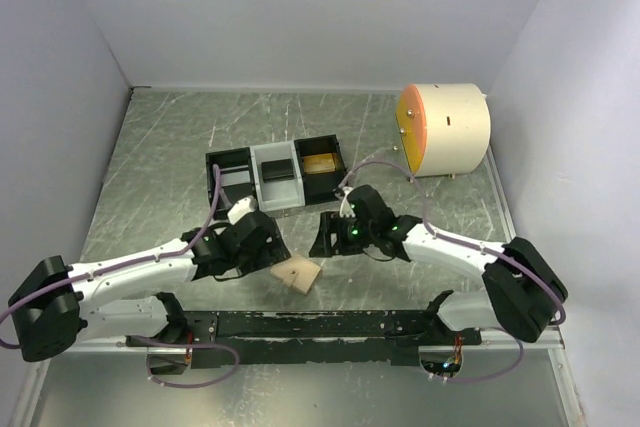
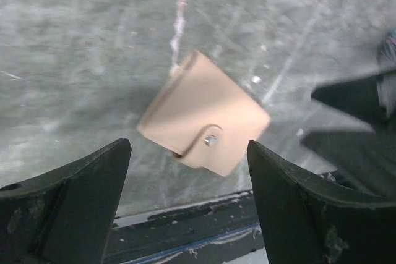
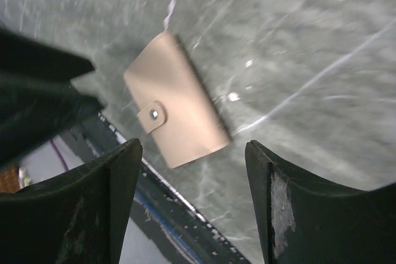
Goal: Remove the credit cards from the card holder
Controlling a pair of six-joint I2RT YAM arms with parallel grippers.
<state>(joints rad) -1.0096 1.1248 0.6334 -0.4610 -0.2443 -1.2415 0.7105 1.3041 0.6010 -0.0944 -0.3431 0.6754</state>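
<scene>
Table [image 1: 150, 147]: grey metal, scuffed.
Drum [image 1: 450, 127]: white, orange face, far right.
Tray [image 1: 275, 150]: 3 compts, mid-table.
L gripper [image 2: 189, 143], R gripper [image 3: 193, 143]: jaws spread wide, nothing held.
Card holder [image 2: 204, 112]: tan, closed, flat on table btwn grippers, touching neither.
Snap stud [image 2: 211, 140]: fastened.

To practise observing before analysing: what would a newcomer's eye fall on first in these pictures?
The closed tan card holder lies near the front edge of the table, snap fastened. Then the big white drum with an orange face at the far right, and the three-compartment tray mid-table.
</scene>
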